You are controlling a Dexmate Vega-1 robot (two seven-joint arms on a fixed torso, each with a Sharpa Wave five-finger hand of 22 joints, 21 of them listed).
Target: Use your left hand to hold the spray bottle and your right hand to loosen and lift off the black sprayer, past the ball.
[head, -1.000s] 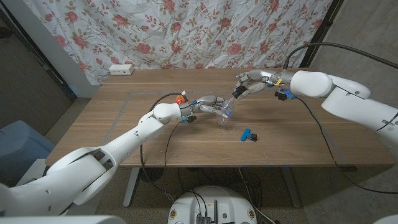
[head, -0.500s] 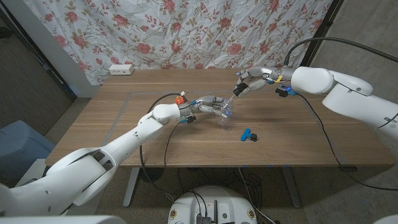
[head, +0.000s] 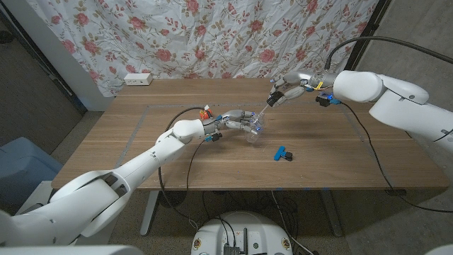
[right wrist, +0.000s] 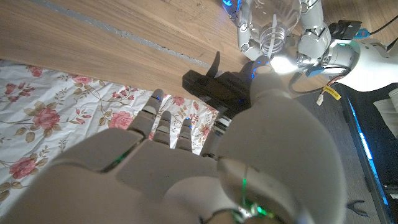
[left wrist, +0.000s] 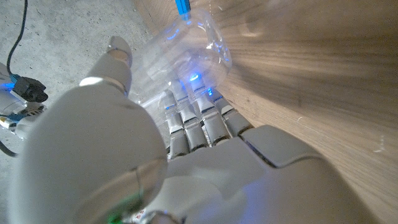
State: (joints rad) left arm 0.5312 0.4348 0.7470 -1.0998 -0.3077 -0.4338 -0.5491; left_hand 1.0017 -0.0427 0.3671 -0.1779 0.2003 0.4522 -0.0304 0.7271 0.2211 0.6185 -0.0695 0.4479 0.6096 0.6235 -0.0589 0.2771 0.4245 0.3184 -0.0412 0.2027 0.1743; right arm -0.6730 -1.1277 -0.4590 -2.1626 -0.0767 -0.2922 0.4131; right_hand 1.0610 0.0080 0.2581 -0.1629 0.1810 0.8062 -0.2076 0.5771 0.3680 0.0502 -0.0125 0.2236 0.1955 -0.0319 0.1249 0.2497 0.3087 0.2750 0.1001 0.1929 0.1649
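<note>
My left hand point(head: 239, 121) grips the clear spray bottle point(head: 254, 128) near the middle of the table, tilted, with its neck toward the right arm. In the left wrist view the fingers point(left wrist: 196, 121) wrap the bottle point(left wrist: 180, 50). My right hand point(head: 289, 88) holds the black sprayer point(head: 274, 99) above and to the right of the bottle, off its neck. A thin tube slants down from the sprayer toward the bottle. In the right wrist view the sprayer point(right wrist: 214, 84) lies beyond my right hand point(right wrist: 186, 162), apart from the bottle's open mouth point(right wrist: 273, 38).
A small blue clip point(head: 282, 153) lies on the table in front of the bottle, toward the right. A white power strip point(head: 138, 79) sits at the back left edge. A floral curtain hangs behind the table.
My right hand has risen and drawn back to the right with the sprayer, widening the gap to the bottle. The left hand and bottle have hardly moved.
</note>
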